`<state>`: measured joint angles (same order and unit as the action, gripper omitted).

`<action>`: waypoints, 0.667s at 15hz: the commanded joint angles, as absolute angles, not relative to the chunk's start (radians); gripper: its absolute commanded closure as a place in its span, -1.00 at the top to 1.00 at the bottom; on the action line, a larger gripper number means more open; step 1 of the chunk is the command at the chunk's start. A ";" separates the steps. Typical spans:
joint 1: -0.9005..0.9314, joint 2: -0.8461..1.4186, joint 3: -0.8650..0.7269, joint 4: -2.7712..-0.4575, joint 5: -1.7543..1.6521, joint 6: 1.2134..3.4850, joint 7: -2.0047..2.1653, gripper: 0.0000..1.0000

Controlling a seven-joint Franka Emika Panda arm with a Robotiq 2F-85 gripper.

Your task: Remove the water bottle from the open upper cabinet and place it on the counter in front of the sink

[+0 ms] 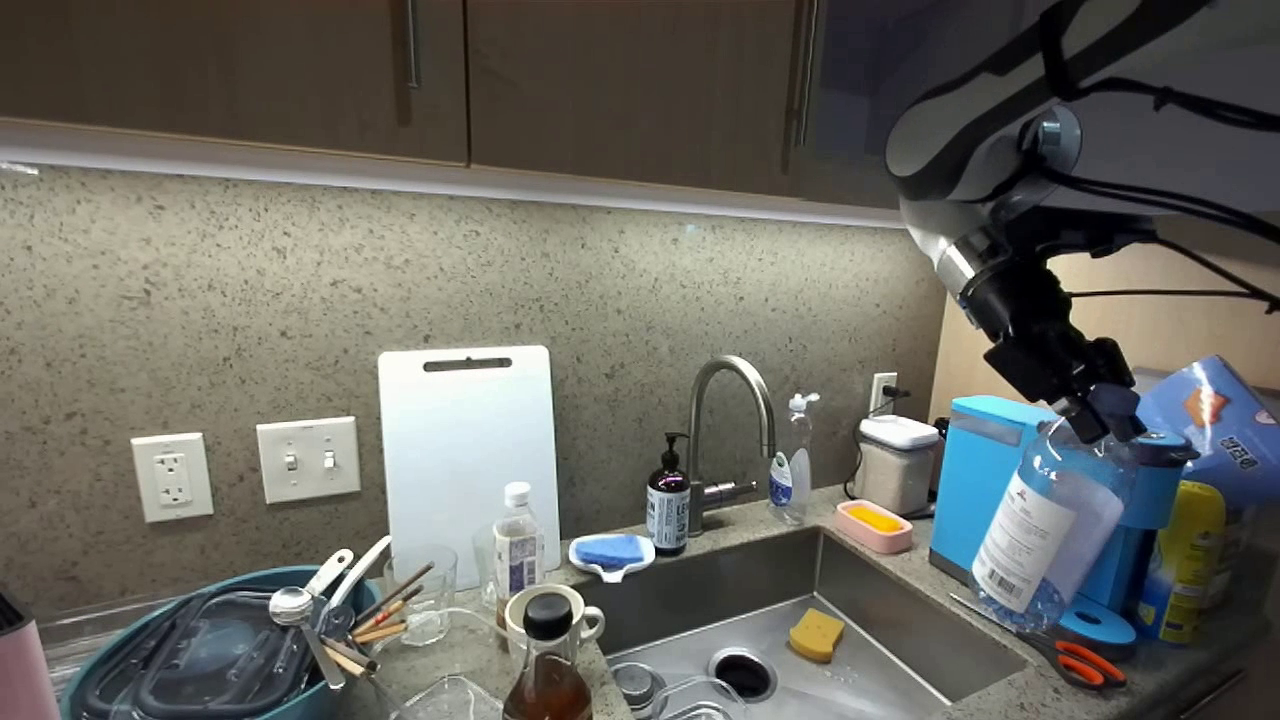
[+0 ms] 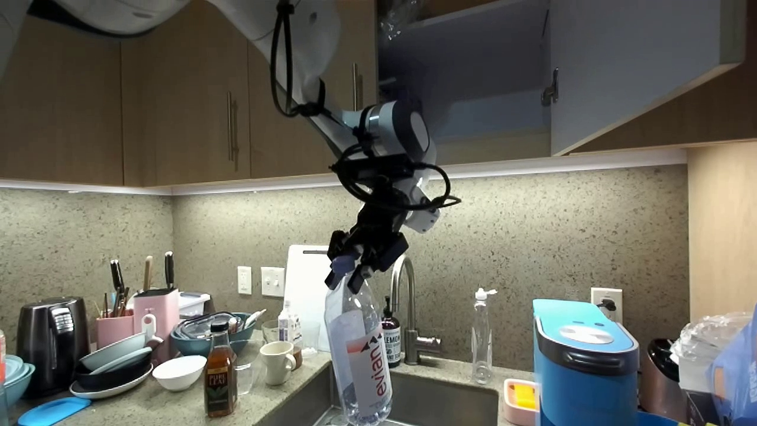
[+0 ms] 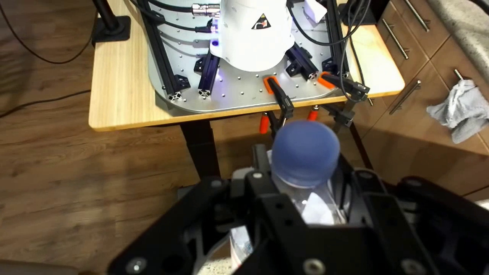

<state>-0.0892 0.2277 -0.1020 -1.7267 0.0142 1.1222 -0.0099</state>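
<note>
My gripper (image 1: 1098, 425) is shut on the neck of the water bottle (image 1: 1025, 540), just under its blue cap. In an exterior view, the gripper (image 2: 346, 281) holds the bottle (image 2: 358, 355) tilted, in front of the sink (image 2: 443, 397). In the wrist view, the cap (image 3: 305, 152) stands between the fingers. The bottle hangs tilted near the sink's right front corner; how far its base is above the counter (image 1: 990, 705) I cannot tell. The upper cabinet (image 2: 639, 71) is open, its door swung out to the right.
The blue machine (image 1: 985, 480) stands behind the bottle. Orange-handled scissors (image 1: 1085, 665) lie on the counter near its base. The faucet (image 1: 700, 440), a dark soap dispenser (image 1: 668, 500) and a pink sponge dish (image 1: 875, 525) line the sink. An amber bottle (image 2: 220, 373) stands on the counter.
</note>
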 commanded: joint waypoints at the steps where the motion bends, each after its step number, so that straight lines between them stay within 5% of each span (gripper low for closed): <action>1: -0.095 0.230 -0.097 -1.724 0.013 1.119 -0.010 -0.22; 3: -0.097 0.229 -0.099 -1.724 0.013 1.119 -0.010 -0.22; 4: -0.097 0.229 -0.099 -1.724 0.013 1.119 -0.010 -0.72; 10: -0.090 0.312 -0.087 -1.707 0.013 1.111 -0.004 -0.72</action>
